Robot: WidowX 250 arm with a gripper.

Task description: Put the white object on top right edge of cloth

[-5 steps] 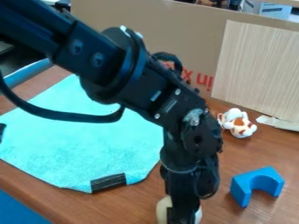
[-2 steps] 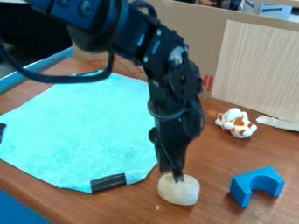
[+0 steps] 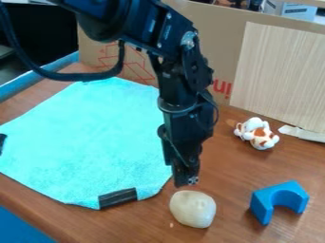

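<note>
At the left, the turquoise cloth [image 3: 89, 142] is lying flat on the wooden table [image 3: 82, 223], with a dark strip [image 3: 118, 198] crossing its near edge. Its top right edge, the goal, is running close behind the arm [image 3: 184, 85].

Next rightward, the gripper [image 3: 185, 181] is hanging nearly upright just beyond the cloth's right side. Whether it is standing open or closed I cannot tell, but it is not grasping the white object [image 3: 193, 209]. That object is resting on the table, off the cloth, nearer the camera than the tip and slightly to its right. Its long axis seems to be slanting from upper left to lower right, though so rounded a shape is leaving that doubtful. The coming grasp is likely depending on that near-side offset; descending straight down could be missing it.

Farther right, the spotted toy [image 3: 257, 133] is sitting toward the back and the blue block [image 3: 262, 203] nearer the front.
</note>
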